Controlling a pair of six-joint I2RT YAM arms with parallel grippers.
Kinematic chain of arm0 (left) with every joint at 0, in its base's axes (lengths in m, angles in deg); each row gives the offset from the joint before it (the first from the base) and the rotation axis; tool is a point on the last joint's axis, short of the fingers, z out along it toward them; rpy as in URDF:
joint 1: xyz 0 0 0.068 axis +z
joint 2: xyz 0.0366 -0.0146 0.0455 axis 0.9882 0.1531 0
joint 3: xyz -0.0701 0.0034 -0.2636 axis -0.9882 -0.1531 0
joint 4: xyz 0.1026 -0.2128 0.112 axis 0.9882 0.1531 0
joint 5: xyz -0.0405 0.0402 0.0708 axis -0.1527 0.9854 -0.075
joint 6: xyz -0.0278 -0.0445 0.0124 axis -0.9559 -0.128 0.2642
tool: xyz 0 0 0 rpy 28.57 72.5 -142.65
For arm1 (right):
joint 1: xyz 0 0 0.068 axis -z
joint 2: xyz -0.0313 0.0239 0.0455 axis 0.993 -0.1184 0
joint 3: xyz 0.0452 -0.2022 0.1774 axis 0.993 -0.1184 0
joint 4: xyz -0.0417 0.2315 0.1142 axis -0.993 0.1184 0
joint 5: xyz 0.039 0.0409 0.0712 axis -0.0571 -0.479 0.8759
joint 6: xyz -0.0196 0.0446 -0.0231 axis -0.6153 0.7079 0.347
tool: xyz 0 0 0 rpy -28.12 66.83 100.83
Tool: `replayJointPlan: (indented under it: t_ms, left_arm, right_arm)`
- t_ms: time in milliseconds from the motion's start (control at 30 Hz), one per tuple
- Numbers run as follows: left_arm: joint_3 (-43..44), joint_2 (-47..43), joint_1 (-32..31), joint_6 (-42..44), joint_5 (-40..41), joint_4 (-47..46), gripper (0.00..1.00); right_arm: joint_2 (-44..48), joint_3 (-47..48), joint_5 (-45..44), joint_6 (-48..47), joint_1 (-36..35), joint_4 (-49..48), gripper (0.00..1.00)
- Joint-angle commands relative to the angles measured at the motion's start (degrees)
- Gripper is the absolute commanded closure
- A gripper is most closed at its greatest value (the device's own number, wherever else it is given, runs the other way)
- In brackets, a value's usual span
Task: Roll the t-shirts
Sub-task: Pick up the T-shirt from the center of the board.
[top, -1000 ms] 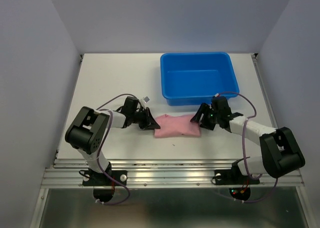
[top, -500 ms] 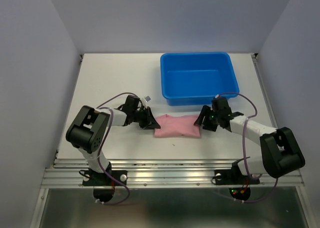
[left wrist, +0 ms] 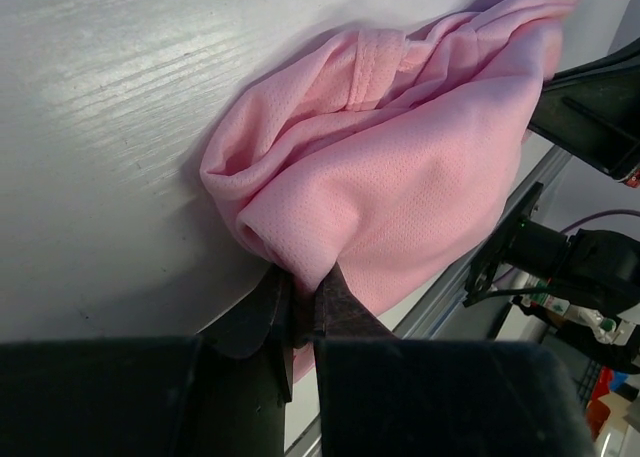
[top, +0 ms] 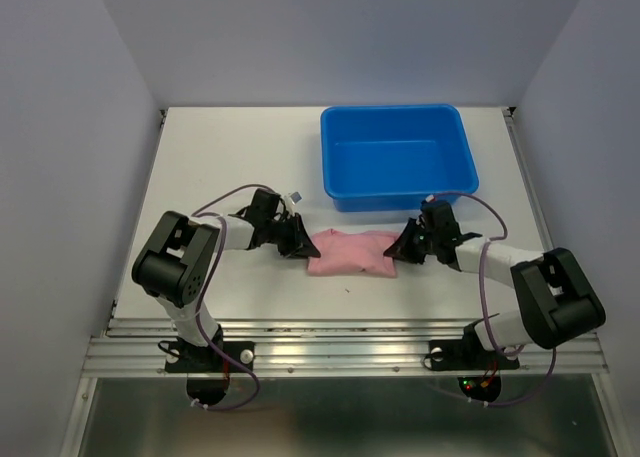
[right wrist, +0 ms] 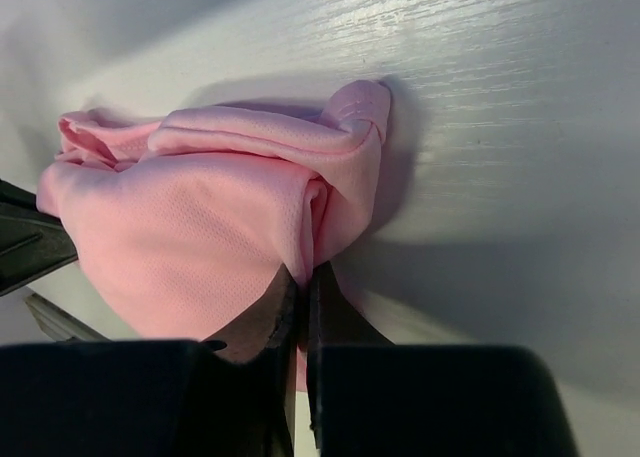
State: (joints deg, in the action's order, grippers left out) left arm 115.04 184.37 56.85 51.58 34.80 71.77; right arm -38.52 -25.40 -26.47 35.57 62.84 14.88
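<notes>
Right wrist: t-shirt (right wrist: 200,207) tip, probably, hidden between pressed jaws.

The top camera looks steeply down from high behind the near edge, taking in the whole table (top: 230,157). Each wrist camera sits low behind its own fingers (left wrist: 340,307), very close, facing opposite ends of the t-shirt (top: 352,253), which all three views share.

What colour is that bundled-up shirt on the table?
Plain light pink, no print. The shirt shows best in the left wrist view.
</notes>
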Motion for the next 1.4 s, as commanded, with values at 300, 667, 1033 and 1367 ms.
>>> replayJointPlan:
  t_ms: [300, 667, 1033, 1367]
  left_arm:
    - [6.9, -6.9, -0.4, 5.8, 3.8, 14.3, 1.0]
    - [11.2, -11.4, -0.3, 7.0, 4.6, 21.4, 1.0]
    - [10.8, -12.1, -0.4, 9.3, 4.5, 23.5, 1.0]
    - [10.3, -11.5, -0.8, 10.2, 5.8, 23.0, 1.0]
  right_arm:
    - [10.3, 3.2, -5.7, 0.9, -0.7, 9.2, 0.99]
    - [11.9, 6.2, -4.8, -0.2, -1.3, 13.5, 0.99]
    - [12.6, 7.2, -4.6, 0.9, -2.4, 13.7, 0.99]
    - [12.6, 7.6, -5.6, 0.5, -3.5, 14.5, 0.99]
